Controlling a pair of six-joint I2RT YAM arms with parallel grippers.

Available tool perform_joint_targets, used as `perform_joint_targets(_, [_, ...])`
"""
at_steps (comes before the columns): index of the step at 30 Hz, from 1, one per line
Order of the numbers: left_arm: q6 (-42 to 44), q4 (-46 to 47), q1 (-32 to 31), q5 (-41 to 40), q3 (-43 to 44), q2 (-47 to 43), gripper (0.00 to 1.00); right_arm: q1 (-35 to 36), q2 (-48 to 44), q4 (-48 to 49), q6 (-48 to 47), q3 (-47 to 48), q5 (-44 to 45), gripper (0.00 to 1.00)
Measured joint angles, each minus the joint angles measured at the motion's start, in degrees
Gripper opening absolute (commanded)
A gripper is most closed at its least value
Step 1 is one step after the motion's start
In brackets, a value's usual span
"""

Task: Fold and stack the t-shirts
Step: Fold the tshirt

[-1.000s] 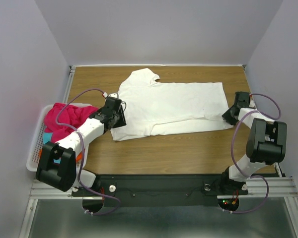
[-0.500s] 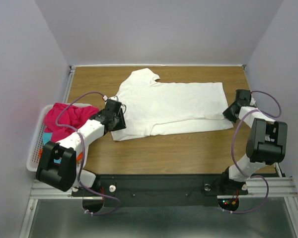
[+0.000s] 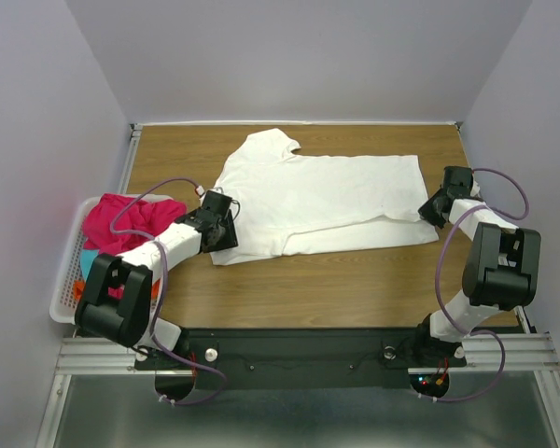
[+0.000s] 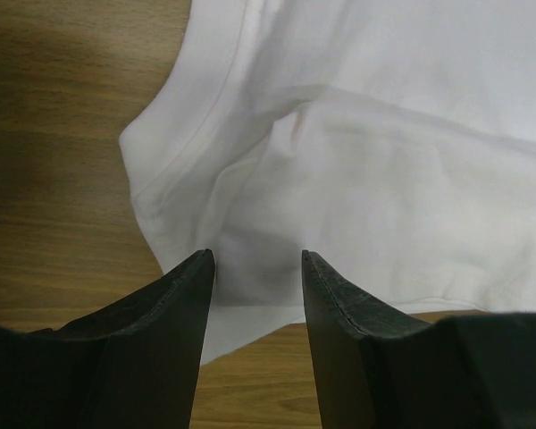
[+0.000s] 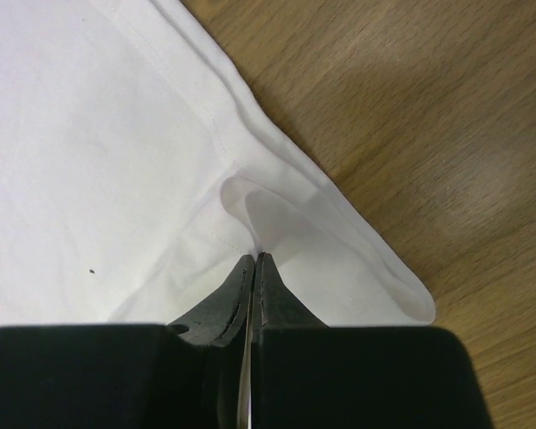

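Where my two arms reach out from the near edge of the worktop [image 3: 355,289], the first item noted is the white lattice basket [image 3: 65,294] at the worktop's left side. It contains a crumpled magenta t-shirt [image 3: 121,224], with a strip of cyan t-shirt [image 3: 91,257] showing beneath it.

Just beyond the basket, my left claw [image 4: 257,261] is released. Its jaws stand apart over the near left corner of the white t-shirt [image 3: 327,201]. Cloth shows in the gap between them, but neither finger presses on it that I can confirm. A stitched hem curves past the left finger, and bare wood lies to its left.

At the opposite end, my right claw [image 5: 253,259] is clenched. Its jaws meet tip to tip on a small raised fold of the white t-shirt, at the near right corner. The corner's hem runs diagonally away from the tips, with wood grain beyond it. One small black mark [image 5: 91,271] shows on the cloth to the left.

The white t-shirt lies spread flat across the middle of the worktop, long side running left to right. A second layer shows along its near edge. One sleeve [image 3: 269,145] points toward the far edge, close to the back wall.
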Motion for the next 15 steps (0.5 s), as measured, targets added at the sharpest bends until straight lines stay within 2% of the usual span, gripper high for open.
perform_joint_targets(9, [0.1, 0.7, 0.0, -1.7, -0.2, 2.0, 0.54, 0.0, 0.0, 0.0, -0.4, 0.0, -0.4, 0.01])
perform_joint_targets(15, [0.4, 1.5, 0.0, -1.7, -0.2, 3.1, 0.32, 0.0, 0.0, 0.0, -0.4, 0.0, -0.4, 0.01])
